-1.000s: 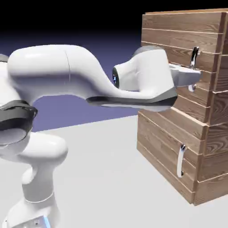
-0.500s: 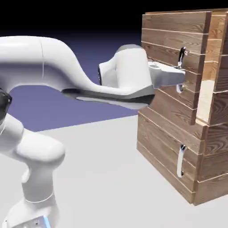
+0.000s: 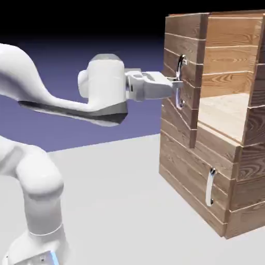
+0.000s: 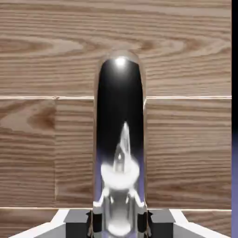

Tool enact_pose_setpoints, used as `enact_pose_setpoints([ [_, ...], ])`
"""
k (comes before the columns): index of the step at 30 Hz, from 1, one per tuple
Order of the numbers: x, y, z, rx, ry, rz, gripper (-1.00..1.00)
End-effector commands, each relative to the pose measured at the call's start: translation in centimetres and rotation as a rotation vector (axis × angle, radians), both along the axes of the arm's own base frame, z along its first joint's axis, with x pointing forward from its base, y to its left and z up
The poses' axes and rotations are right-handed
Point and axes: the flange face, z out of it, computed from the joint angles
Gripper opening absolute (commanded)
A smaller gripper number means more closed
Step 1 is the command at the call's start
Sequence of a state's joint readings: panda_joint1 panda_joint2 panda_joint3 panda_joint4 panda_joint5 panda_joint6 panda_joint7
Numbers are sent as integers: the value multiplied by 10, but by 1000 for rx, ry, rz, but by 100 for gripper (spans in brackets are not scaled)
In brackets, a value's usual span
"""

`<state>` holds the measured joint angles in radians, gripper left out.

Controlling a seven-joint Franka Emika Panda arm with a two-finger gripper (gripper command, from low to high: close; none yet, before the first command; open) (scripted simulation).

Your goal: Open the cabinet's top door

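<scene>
Right at the tip of the gripper (image 3: 175, 85) is the long silver handle (image 3: 180, 80) of the top door (image 3: 181, 77). The two grey fingers (image 4: 79, 218) are squeezed tight on the handle, one on each side, so the bar sits between them. In the hand view the shiny handle (image 4: 120, 139) fills the middle, with the door's brown planks just behind it.

The top door is swung well out from the cabinet (image 3: 227, 171). Behind the gripper's tip and off to the side you can look into the light wooden space inside (image 3: 227, 111). Below the gripper, the lower door (image 3: 194, 181) is flat and shut, and its small handle (image 3: 209, 186) is not touched.

I think the job is mostly done, and the step now is to pull the door the rest of the way. To do it well, the hand should keep its tight hold and pull in a curve, the way the door swings on its hinge. A straight pull could make the fingers slip off the smooth bar. The hand should turn a little as the door turns, so the fingers stay square on the handle. Going slowly will help too.
</scene>
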<state>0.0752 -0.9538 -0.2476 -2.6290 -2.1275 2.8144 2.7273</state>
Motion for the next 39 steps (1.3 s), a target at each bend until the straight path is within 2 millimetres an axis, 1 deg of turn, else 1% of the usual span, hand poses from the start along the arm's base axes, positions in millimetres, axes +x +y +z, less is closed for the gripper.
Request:
enact_pose_setpoints([
  [1,-5,5,0,1,0,-16,-100],
  [12,-56,54,0,1,0,-170,-100],
  [19,-88,95,0,1,0,-285,-100],
  [25,-116,140,0,1,0,-400,-100],
  [30,-136,182,0,1,0,-503,-100],
  [34,-150,223,0,1,0,-597,-100],
  [39,-164,280,0,1,0,-726,-100],
])
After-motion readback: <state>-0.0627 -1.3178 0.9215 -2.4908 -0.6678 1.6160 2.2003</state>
